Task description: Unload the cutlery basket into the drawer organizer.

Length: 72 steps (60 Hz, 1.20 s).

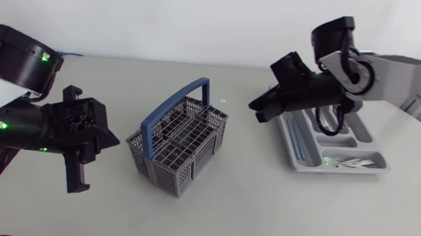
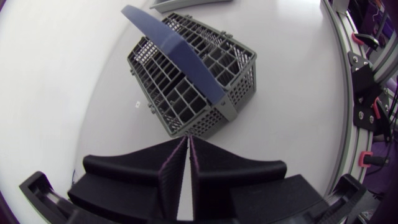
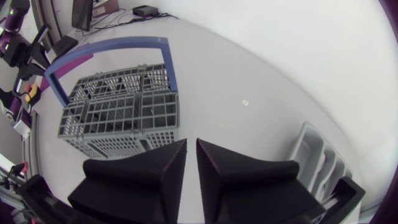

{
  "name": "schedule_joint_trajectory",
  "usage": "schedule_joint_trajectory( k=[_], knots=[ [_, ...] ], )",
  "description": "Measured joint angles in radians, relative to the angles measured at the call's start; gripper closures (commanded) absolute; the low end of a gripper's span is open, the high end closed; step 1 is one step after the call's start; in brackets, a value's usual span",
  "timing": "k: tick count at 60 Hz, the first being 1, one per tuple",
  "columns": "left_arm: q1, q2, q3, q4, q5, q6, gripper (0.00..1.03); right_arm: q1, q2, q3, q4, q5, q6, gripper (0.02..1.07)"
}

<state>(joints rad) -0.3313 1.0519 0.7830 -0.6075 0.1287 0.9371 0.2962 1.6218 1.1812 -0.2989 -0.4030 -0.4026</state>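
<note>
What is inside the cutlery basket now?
In the cutlery basket, no cutlery shows in the visible compartments. Its blue handle hides a strip across the middle.

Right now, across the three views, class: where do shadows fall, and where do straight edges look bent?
Head view: even light, a soft shadow on the table around the cutlery basket, sides straight. Left wrist view: fisheye bulges the basket's walls ahead of the left gripper. Right wrist view: its blue handle arcs; the drawer organizer curves beside the right gripper.
</note>
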Motion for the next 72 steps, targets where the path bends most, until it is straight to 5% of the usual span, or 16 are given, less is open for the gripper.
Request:
schedule_joint_trajectory(
  k=[27, 72],
  knots=[
    [0.043, 0.285, -0.063, 0.216, 0.055, 0.055, 0.87, 0.032, 0.457, 0.367, -0.059, -0.124, 0.135, 1.01],
    [0.082, 0.607, 0.197, 0.428, 0.054, -0.003, 0.87, -0.006, 0.230, 0.060, -0.072, -0.136, 0.138, 1.02]
  ],
)
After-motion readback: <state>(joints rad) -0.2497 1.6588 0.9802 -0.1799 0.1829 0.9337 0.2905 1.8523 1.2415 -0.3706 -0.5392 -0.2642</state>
